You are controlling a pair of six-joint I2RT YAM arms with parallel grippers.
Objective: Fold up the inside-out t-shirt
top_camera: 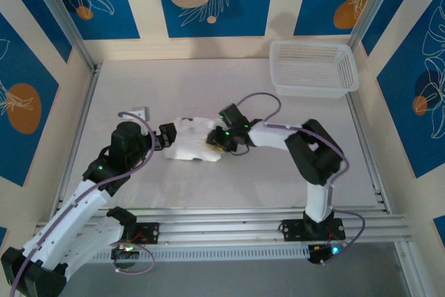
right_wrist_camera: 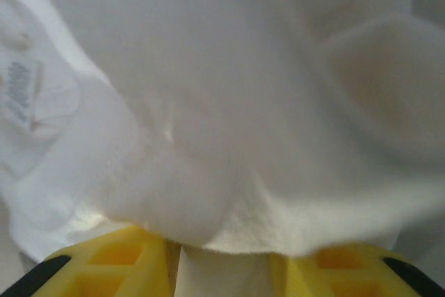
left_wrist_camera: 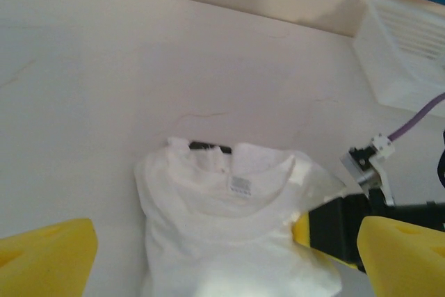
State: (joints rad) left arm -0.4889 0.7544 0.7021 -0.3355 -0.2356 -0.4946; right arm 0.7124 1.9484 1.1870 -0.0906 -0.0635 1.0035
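Shirt: the inside-out t-shirt (top_camera: 193,142) lies folded in a small rectangle about mid-surface, between my two arms.
Lie of it: from the left wrist I see the collar turned to the far side, with the neck tag (left_wrist_camera: 239,185) showing just below the neckline. The body is folded into a compact packet and its edges are roughly squared.
Handling: I judge it light, thin and limp. It will sag, drag and double over itself, so nothing keeps its shape unless I spread it. It is neither fragile nor slippery, but a thin layer is easy to miss or to pick up doubled.
Where to hold: I would take a hem or a shoulder seam near each side, pinching a single edge low against the surface (top_camera: 208,95).
Left gripper (top_camera: 167,137): just left of the shirt, its yellow fingers (left_wrist_camera: 49,252) are spread wide on either side of the cloth and hold nothing.
Right gripper (top_camera: 215,140): at the shirt's right edge, cloth drapes over its fingers (right_wrist_camera: 118,262) and fills the narrow gap between them. I cannot tell whether they actually pinch it.
Basket (top_camera: 313,67): white mesh at the far right, well apart from the shirt.
Risk: tugging from one side alone would likely slide the whole packet.
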